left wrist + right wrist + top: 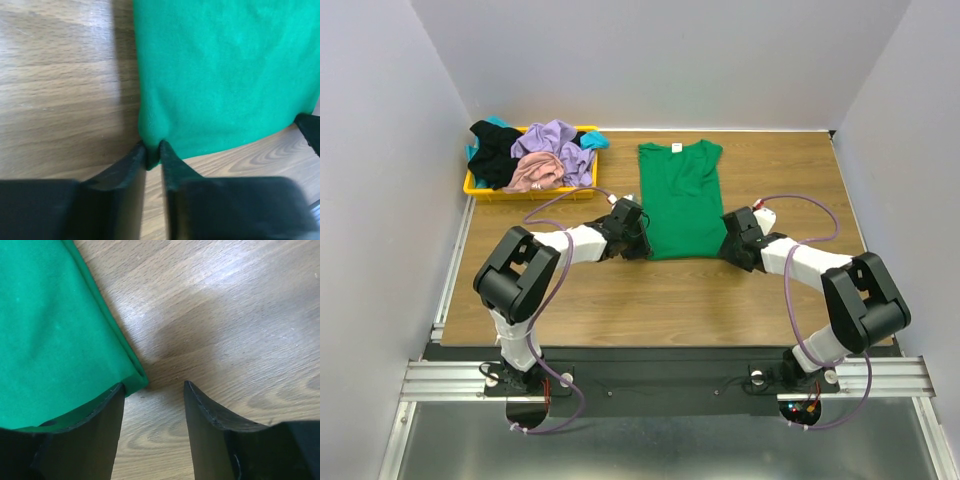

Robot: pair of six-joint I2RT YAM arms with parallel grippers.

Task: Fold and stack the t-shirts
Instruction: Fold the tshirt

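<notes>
Grip matters: my left tool is clamped on a hem corner of the green t-shirt, while my right tool gapes beside the other corner. I want it nudged inward over the fabric before closing.

Wooden table: green tee, tray (yellow)

One green t-shirt, one yellow tray

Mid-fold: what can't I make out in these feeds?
Top view: fingertips of left pincer and right pincer, hidden under their own wrists.
Top view: how many shirts fill the tray; they overlap in a heap.
Top view: neck label on the green t-shirt, too small to read.
Right wrist: hem contact, covered by one finger.
</notes>
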